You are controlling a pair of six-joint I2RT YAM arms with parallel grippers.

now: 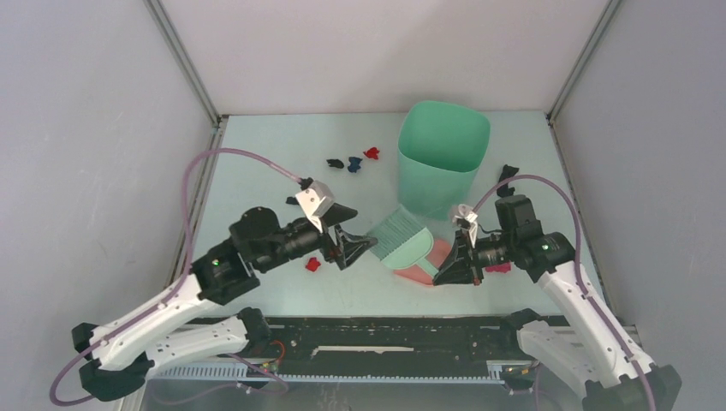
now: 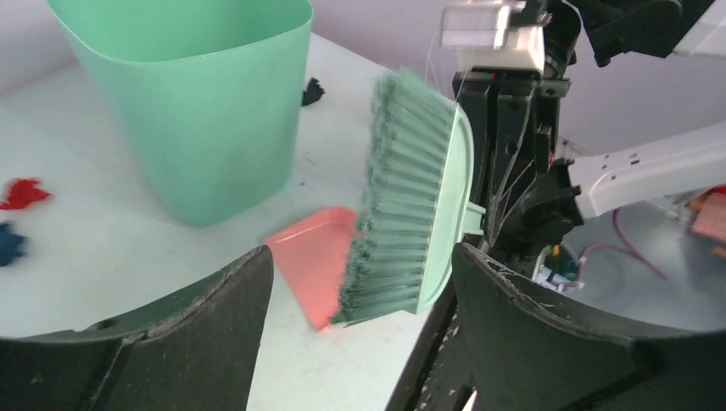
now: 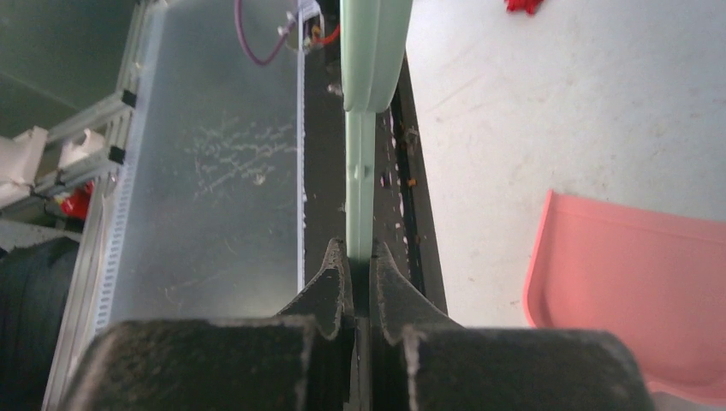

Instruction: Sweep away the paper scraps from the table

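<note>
Near the bin [image 1: 443, 158], right pincer [image 3: 360, 261] clamped on brush [image 2: 411, 197], left pincer [image 2: 361, 257] apart, apparently empty.

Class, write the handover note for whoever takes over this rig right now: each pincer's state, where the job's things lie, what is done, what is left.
Right pincer: shut on the green brush, at its handle.
Left pincer: open by the brush head, holding nothing.
Pink dustpan: on the table, next to the brush, on the near side of the bin.
Paper scraps: three left of the bin, one red by the left arm, one magenta by the right arm, one black right of the bin.
Done: brush in grip.
Left: all the sweeping; no scrap shows in the dustpan.
</note>
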